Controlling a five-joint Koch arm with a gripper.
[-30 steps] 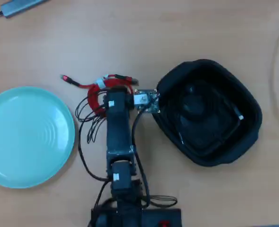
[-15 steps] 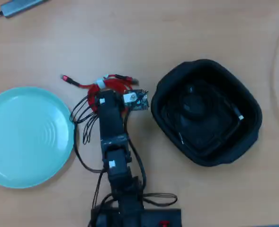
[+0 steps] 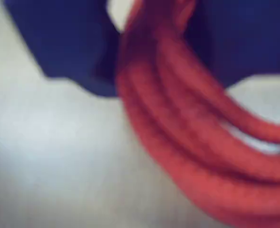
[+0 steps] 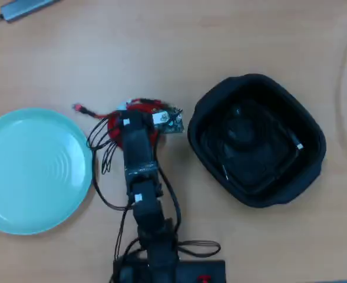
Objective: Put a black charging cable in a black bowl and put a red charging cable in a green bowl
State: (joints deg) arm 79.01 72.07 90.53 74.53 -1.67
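In the wrist view the red charging cable fills the frame, blurred and very close. Its coil runs up between my two blue jaws, and my gripper looks shut on it just above the pale table. In the overhead view the arm covers most of the red charging cable, and one plug end sticks out to the left. It lies between the green bowl, empty at the left, and the black bowl at the right. The black charging cable lies inside the black bowl, its silvery tip showing.
The arm's base stands at the bottom edge, with loose thin black wires hanging on its left. A grey device lies at the top left corner. A pale cord curves along the right edge.
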